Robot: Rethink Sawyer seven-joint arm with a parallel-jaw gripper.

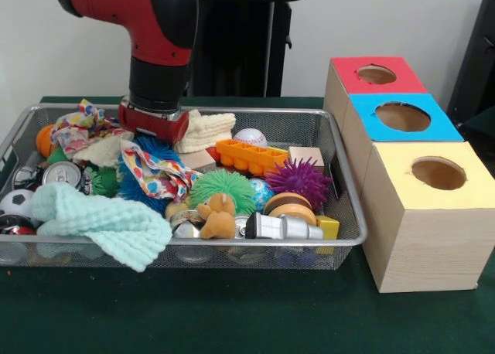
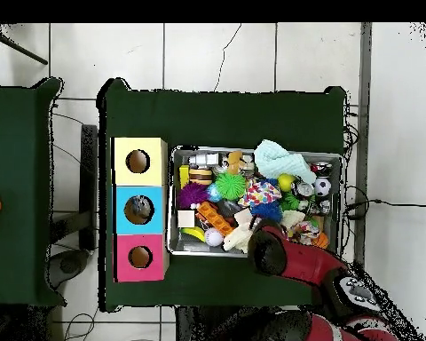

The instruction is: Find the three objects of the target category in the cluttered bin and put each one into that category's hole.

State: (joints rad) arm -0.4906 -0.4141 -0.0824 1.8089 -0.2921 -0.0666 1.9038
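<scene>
We see a worktop covered in dark green cloth, and on it the largest thing, a shallow wire-mesh bin of silvery metal, rectangular with a rounded rim. Beside it stand three pale wooden boxes in a row, touching one another, each with a round hole in its flat top: the yellow-topped box nearest the camera in the front view, the blue-topped box in the middle, the red-topped box at the far end. The glossy red and black arm comes down over the bin's far-left part; the pincer is buried among the clutter there, and we cannot tell whether it is wide, narrow or holding anything. Inside the bin lies a waffle-textured mint cloth draped over the near rim, a cream knitted cloth at the far wall just beside the arm, and a patterned rag in many colours. Smaller things fill the rest: an orange plastic tray with hollow cups, a spiky purple ball, a fuzzy green ball, a tan plush toy, a shiny metal can, a white baseball and a small football.
</scene>
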